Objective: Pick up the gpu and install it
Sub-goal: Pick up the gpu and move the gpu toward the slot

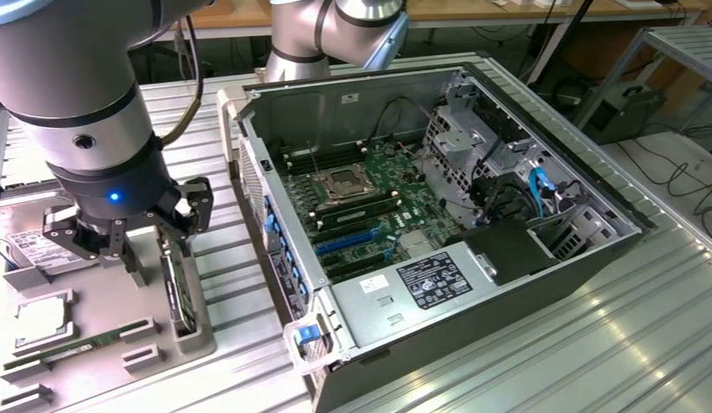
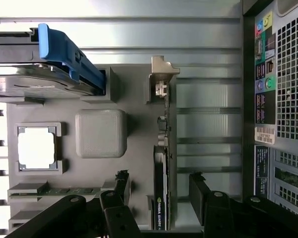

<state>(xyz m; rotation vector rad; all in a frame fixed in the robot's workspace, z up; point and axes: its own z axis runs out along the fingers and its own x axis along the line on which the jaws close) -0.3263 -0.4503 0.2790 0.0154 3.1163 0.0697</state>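
1. The computer case (image 1: 482,353) lies on its side with the cover off. Its main board (image 1: 379,198) faces up, and it sits to the exterior view's right of the parts tray.
2. The gray tray (image 1: 104,297) beside the case keeps each part in its own pocket: a hard drive (image 2: 35,82), a processor chip (image 2: 37,150), a memory stick (image 2: 64,190) and the gpu.
3. The gpu (image 2: 163,134) stands on its long edge in a narrow slot on the side of the tray nearest the case, not yet lifted. I judge it stiff and fairly light but fragile, so the bare circuit face should take no hard squeeze. The slot probably holds it snugly, which favours a straight lift.
4. The gripper (image 2: 159,181) hangs directly over the card with its jaws wide open. Its fingers (image 2: 201,191) straddle the card, one on each face, and neither seems to touch it.
5. The black cooler (image 2: 159,166) is the thickest part and lies between the fingers. It looks like the soundest place to pinch, across the flat faces near the card's middle.
6. The metal bracket (image 2: 161,74) at the far end is thin and smooth. It is likely slippery and a poor place to hold.
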